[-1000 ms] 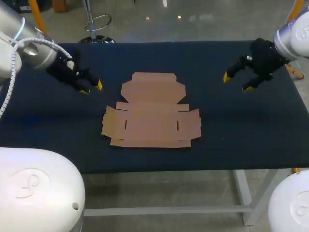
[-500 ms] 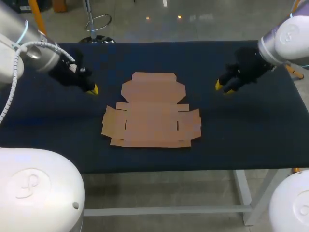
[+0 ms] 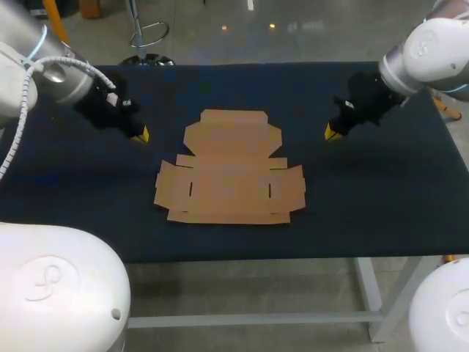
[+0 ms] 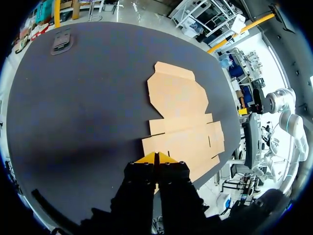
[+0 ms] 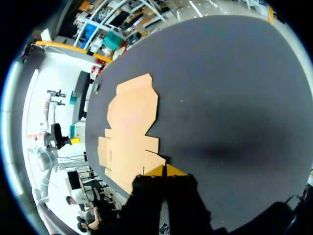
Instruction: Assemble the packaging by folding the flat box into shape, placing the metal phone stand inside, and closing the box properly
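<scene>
Right arm (image 3: 418,55) swung inward, jaws pinched; flat tan cardboard box (image 3: 229,167).

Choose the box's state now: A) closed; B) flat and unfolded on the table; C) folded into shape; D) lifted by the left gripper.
B: the cardboard box lies spread flat on the table, with the left gripper and right gripper off to its sides.

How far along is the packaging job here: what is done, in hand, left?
Done: nothing; the flat box lies unfolded. In hand: nothing; left gripper and right gripper are shut, empty, either side of it. Left: folding, filling, closing.
</scene>
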`<control>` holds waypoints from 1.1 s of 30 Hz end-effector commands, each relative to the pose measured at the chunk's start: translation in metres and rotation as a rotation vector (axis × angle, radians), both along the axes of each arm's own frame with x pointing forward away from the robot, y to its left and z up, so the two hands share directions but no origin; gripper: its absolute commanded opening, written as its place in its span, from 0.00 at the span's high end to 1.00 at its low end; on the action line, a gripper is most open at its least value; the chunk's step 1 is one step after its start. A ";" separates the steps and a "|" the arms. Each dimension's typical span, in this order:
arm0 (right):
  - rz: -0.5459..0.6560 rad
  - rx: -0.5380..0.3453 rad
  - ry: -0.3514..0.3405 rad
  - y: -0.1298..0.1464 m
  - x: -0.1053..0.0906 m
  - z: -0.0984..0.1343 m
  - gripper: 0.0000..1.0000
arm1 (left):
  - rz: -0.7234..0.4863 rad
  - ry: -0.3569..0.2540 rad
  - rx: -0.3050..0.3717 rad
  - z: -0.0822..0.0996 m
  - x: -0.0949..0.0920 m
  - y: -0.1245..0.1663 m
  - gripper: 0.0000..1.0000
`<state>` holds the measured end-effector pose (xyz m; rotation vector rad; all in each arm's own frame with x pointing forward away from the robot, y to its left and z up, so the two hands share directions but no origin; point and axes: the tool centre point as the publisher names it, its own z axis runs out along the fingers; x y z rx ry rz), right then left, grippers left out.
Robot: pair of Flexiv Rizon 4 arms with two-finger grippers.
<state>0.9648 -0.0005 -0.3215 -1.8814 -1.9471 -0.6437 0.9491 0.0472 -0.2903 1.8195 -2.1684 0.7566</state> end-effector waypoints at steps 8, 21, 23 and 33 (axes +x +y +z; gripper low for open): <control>0.007 0.003 0.009 -0.001 0.002 0.001 1.00 | -0.010 0.001 -0.003 0.001 0.004 -0.003 1.00; 0.075 -0.017 0.024 0.020 0.006 -0.021 1.00 | -0.046 -0.021 0.016 -0.033 0.023 -0.024 1.00; 0.089 -0.014 0.019 0.023 0.006 -0.027 1.00 | -0.051 -0.024 0.028 -0.040 0.025 -0.025 1.00; 0.096 0.020 0.025 0.026 0.005 -0.043 1.00 | -0.083 -0.056 0.023 -0.058 0.028 -0.033 1.00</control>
